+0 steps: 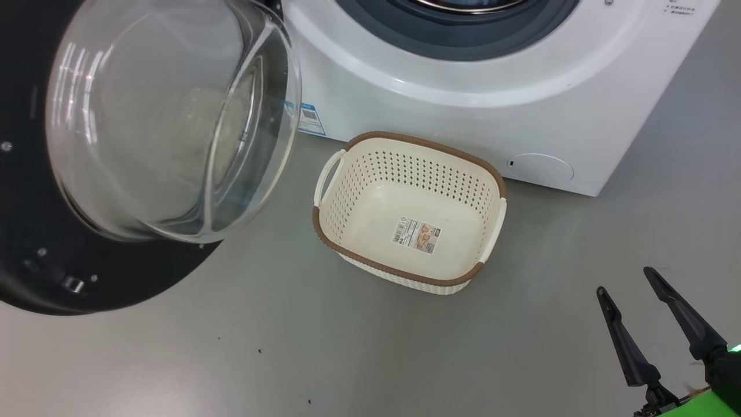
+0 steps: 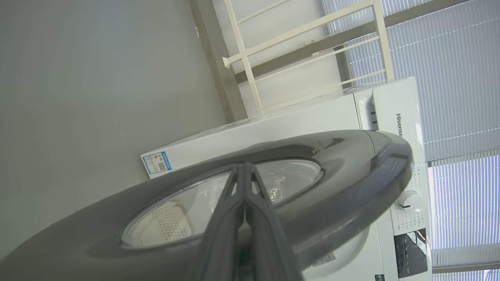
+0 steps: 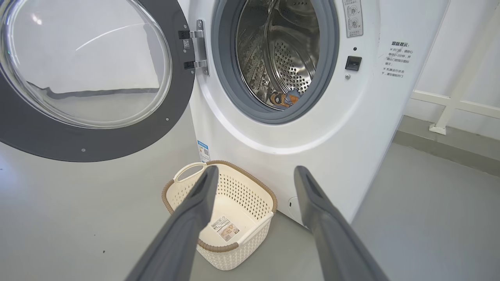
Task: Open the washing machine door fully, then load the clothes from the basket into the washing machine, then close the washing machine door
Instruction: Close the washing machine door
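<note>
The washing machine door (image 1: 35, 278) stands swung wide open at the left, its glass bowl bulging toward me. In the washing machine (image 3: 351, 117), a bit of blue and orange clothes (image 3: 287, 98) lies at the bottom of the steel drum. On the floor before the machine, the basket (image 1: 405, 168) holds nothing but its paper label. My right gripper (image 1: 625, 281) hangs open at the lower right, well short of the basket (image 3: 242, 191). My left gripper (image 2: 244, 167) is shut on nothing, its tips at the door's outer face (image 2: 351, 156); whether they touch it I cannot tell.
Grey floor (image 1: 347, 347) spreads around the basket. A round service flap (image 1: 541, 168) sits low on the machine's front. A white railing (image 3: 449, 105) runs along the wall to the right of the machine, and window blinds (image 2: 449, 58) hang behind it.
</note>
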Available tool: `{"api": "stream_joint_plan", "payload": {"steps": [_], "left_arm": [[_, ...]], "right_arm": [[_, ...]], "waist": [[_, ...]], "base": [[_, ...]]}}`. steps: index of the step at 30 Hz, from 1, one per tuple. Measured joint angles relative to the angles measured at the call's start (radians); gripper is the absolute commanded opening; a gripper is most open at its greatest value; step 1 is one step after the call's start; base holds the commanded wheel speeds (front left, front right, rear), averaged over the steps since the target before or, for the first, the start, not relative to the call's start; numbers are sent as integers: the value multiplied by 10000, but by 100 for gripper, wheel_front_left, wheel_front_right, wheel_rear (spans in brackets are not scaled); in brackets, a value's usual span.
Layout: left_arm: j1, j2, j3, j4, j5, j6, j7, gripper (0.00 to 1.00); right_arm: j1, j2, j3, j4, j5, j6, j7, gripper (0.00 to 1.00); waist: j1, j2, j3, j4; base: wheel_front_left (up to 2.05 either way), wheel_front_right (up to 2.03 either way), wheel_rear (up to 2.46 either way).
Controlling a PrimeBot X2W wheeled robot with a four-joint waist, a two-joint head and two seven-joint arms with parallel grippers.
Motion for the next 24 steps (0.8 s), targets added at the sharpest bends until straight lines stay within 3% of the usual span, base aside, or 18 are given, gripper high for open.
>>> {"api": "stream_joint_plan", "payload": {"steps": [24], "left_arm": [[1499, -679, -698, -2454, -708, -920, 2013, 0]], "right_arm": [[12, 502, -48, -19, -8, 0, 0, 100]], "waist": [[0, 0, -362, 203]], "base": [[0, 0, 0]]}}
